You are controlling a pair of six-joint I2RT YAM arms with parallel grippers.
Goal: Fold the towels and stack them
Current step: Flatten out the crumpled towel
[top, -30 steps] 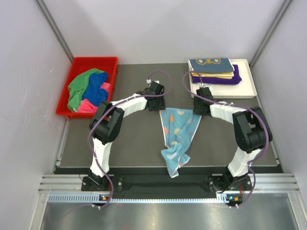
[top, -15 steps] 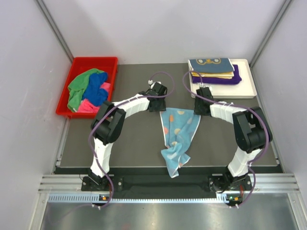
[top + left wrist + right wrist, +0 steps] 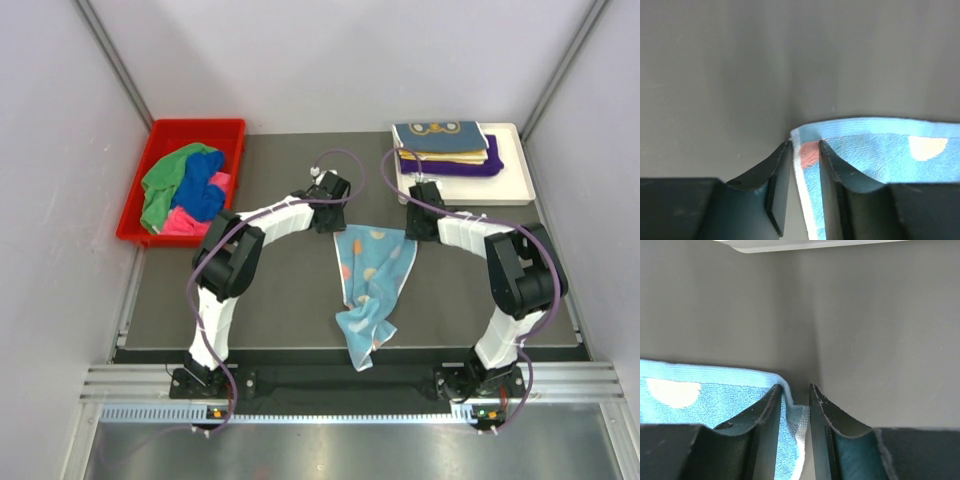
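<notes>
the blue towel with dots [image 3: 372, 270] lies in the middle of the table [image 3: 280, 290]. it is flat at the far end and bunched up at the near end.

the left tool [image 3: 805, 147] is at the far left corner. its two fingers are a bit apart, one on each side of the corner, not squeezing yet. the right tool [image 3: 795, 390] is at the far right corner. its fingers are close together with the white edge poking up between them, but i cannot tell if they pinch it tight.

here is what may go wrong. if a tool grabs only a tiny bit of edge, the corner can slip out on the lift and the towel hangs from one side. the bunched end may not smooth out. then the fold comes out crooked and sits badly on the folded towels [image 3: 440, 140] in the white tray [image 3: 520, 190].
</notes>
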